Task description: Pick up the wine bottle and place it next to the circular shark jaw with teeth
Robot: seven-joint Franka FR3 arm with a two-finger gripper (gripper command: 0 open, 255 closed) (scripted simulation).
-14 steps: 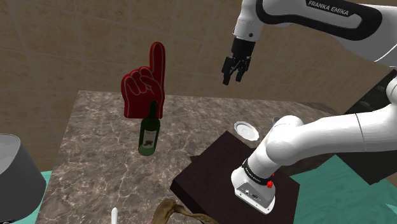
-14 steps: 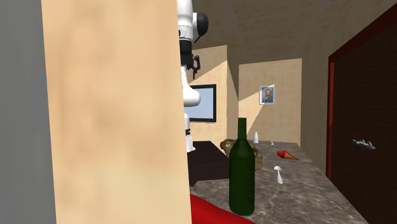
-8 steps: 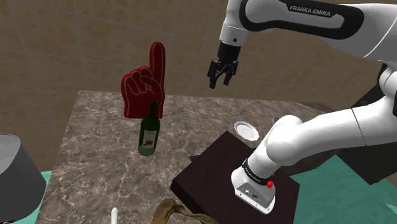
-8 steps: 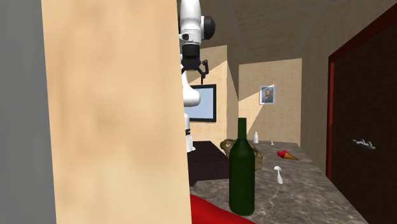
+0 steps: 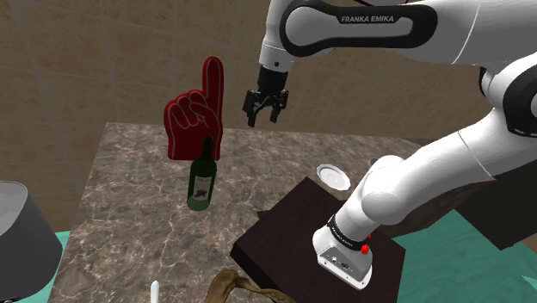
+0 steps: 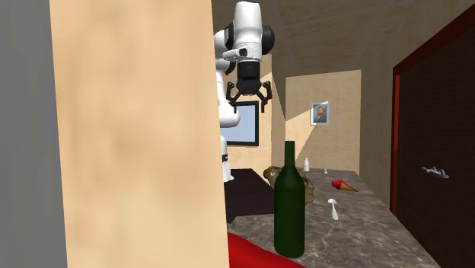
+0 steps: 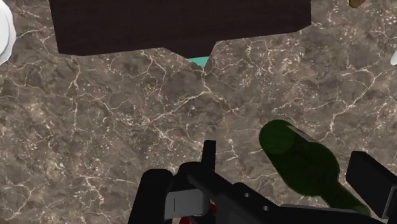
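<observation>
A green wine bottle (image 5: 201, 178) with a pale label stands upright on the marble tabletop (image 5: 129, 215), just in front of a red foam hand (image 5: 196, 116). My gripper (image 5: 265, 112) hangs open high above the table, up and to the shoulder view's right of the bottle. In the second exterior view the bottle (image 6: 289, 204) stands in the foreground and the open gripper (image 6: 250, 97) hovers well above and behind it. The wrist view looks down on the bottle (image 7: 299, 162), which lies between the spread fingers, far below my gripper (image 7: 262, 188). The brownish shark jaw (image 5: 232, 286) (image 6: 293, 181) lies near the table's front edge.
A white plate (image 5: 333, 176) sits beside the dark stand (image 5: 301, 232). A grey rounded object (image 5: 21, 232) is at the shoulder view's left. A red cone (image 6: 342, 184) and a small white piece (image 6: 333, 207) lie on the table. A tall beige panel (image 6: 137, 129) hides the second exterior view's left.
The arm has swung toward the shoulder view's left, carrying the open gripper from over the stand to near the bottle and foam hand. The bottle has not moved.
</observation>
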